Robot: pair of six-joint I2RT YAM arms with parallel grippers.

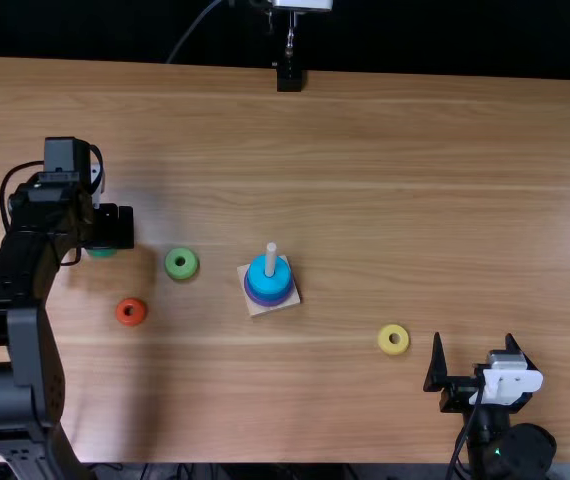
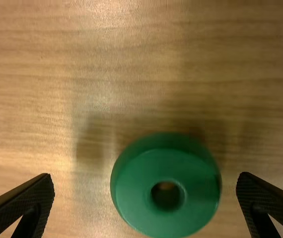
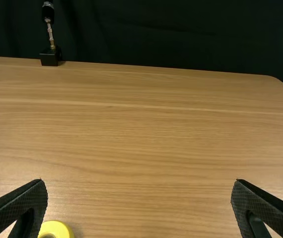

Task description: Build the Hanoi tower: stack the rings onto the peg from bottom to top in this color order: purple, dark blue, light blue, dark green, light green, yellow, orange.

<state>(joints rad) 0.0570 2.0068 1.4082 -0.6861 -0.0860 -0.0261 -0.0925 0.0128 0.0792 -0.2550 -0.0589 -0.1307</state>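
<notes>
Dark green ring (image 2: 134,203) comes next, we judge, and it lies on the table (image 1: 415,200) below our left gripper (image 2: 145,177), between its wide-parted fingers but closer to one. Our right gripper (image 1: 473,340), also spread, is well apart from it. Round, it gives us no long axis to match; we should centre before closing, then carry it to the peg (image 1: 271,258).

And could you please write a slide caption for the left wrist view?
Left gripper, open, above the dark green ring lying flat on the wooden table.
</notes>
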